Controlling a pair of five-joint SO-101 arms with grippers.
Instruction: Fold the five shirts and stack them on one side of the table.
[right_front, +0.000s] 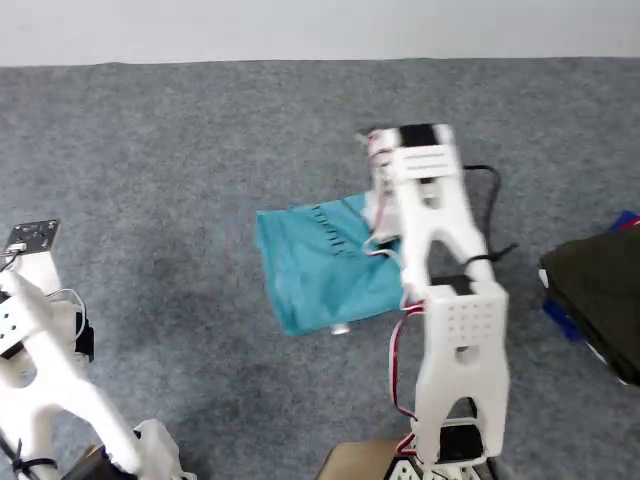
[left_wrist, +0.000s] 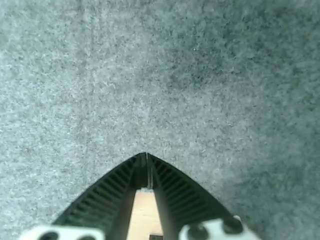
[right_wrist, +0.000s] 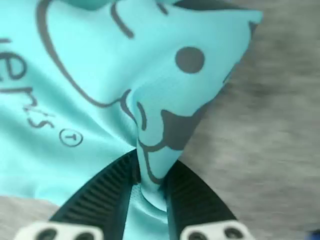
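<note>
Folding teal shirt (right_front: 320, 265) at worktop (right_front: 150, 150) centre. Pinching its 3 o'clock edge tight in right fingers (right_wrist: 107, 192); left fingers (left_wrist: 112, 187) closed, empty, at 8 o'clock. Next, likely: drag edge toward 2 o'clock, lay flat.

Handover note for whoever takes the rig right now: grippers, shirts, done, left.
Right gripper: shut on a pinch of the teal shirt, which lies mid-table, partly folded.
Left gripper: shut, holding nothing, over the bare grey table cover.
Done: a dark folded shirt sits at the table's right edge on top of a blue item, probably the stack. How many are in it cannot be told.
Left: finish folding the teal shirt and add it to that pile.
</note>
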